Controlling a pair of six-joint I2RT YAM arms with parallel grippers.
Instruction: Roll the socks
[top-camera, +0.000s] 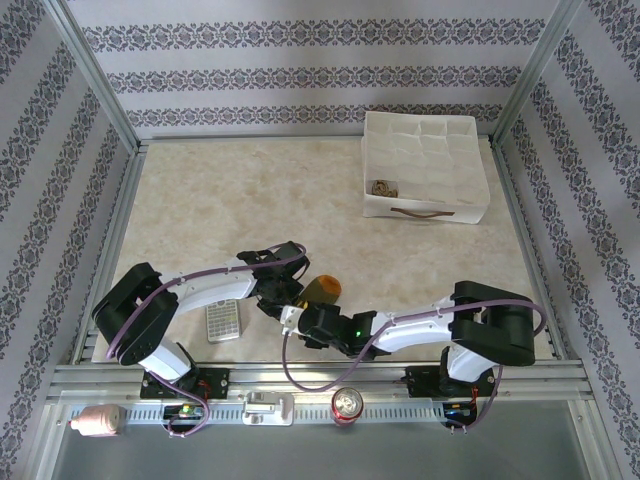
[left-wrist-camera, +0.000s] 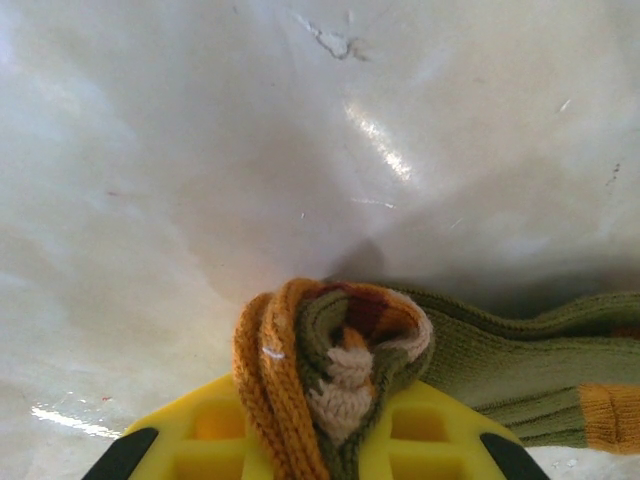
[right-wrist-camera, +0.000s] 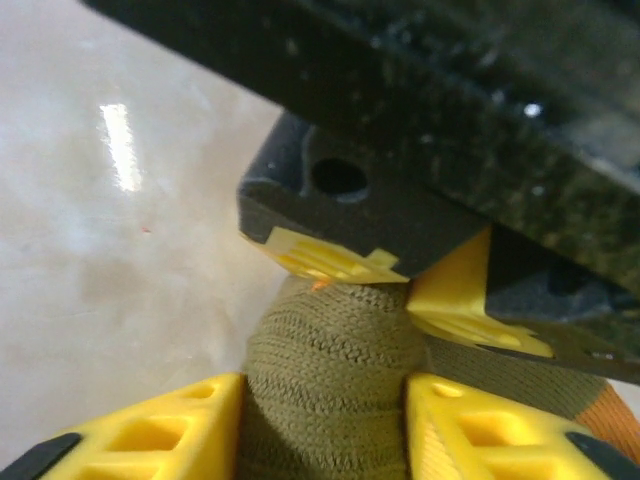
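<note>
An olive green sock (left-wrist-camera: 490, 350) with orange and beige knit lies on the table. Its folded end (left-wrist-camera: 340, 340) is bunched between the yellow fingers of my left gripper (left-wrist-camera: 335, 415), which is shut on it. In the right wrist view the same sock shows as a tight olive roll (right-wrist-camera: 330, 350). My right gripper (right-wrist-camera: 325, 410) has a yellow finger pressed against each side of that roll, with the left gripper's fingers (right-wrist-camera: 325, 262) just above it. From above, both grippers (top-camera: 283, 297) (top-camera: 300, 318) meet near the table's front, and the sock's orange end (top-camera: 326, 288) sticks out behind the right one.
A grey calculator (top-camera: 224, 320) lies just left of the grippers. A white box (top-camera: 470, 170) stands at the back right with a small brownish bundle (top-camera: 380, 186) inside. A drinks can (top-camera: 348, 405) and a pink object (top-camera: 97, 422) sit on the front rail.
</note>
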